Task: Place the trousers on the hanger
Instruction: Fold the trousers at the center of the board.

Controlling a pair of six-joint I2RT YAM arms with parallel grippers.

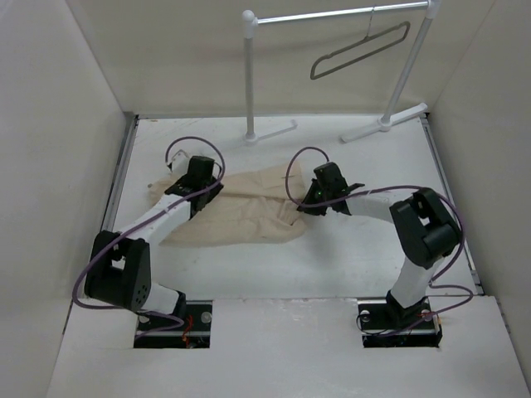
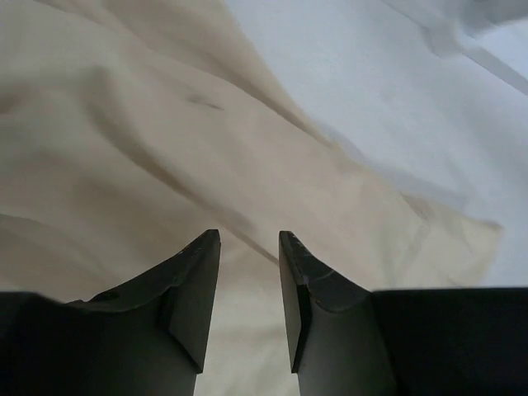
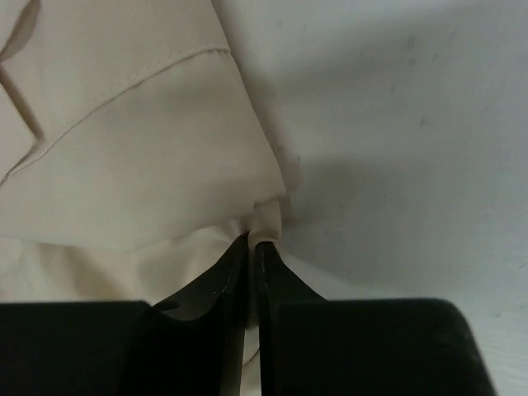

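Note:
The beige trousers (image 1: 241, 211) lie folded flat on the white table, between the two arms. The grey hanger (image 1: 358, 51) hangs on the white rack's bar at the back right. My left gripper (image 1: 197, 189) is open over the cloth's left part; in the left wrist view (image 2: 249, 239) the trousers (image 2: 148, 148) show through the gap between the jaws. My right gripper (image 1: 309, 199) is at the cloth's right edge. In the right wrist view (image 3: 252, 241) its jaws are shut on a pinch of the trousers (image 3: 124, 140) at their edge.
A white tubular garment rack (image 1: 249, 75) with feet stands at the back of the table. White walls enclose the table on the left, right and back. A rack foot (image 2: 462, 45) shows at the top right of the left wrist view.

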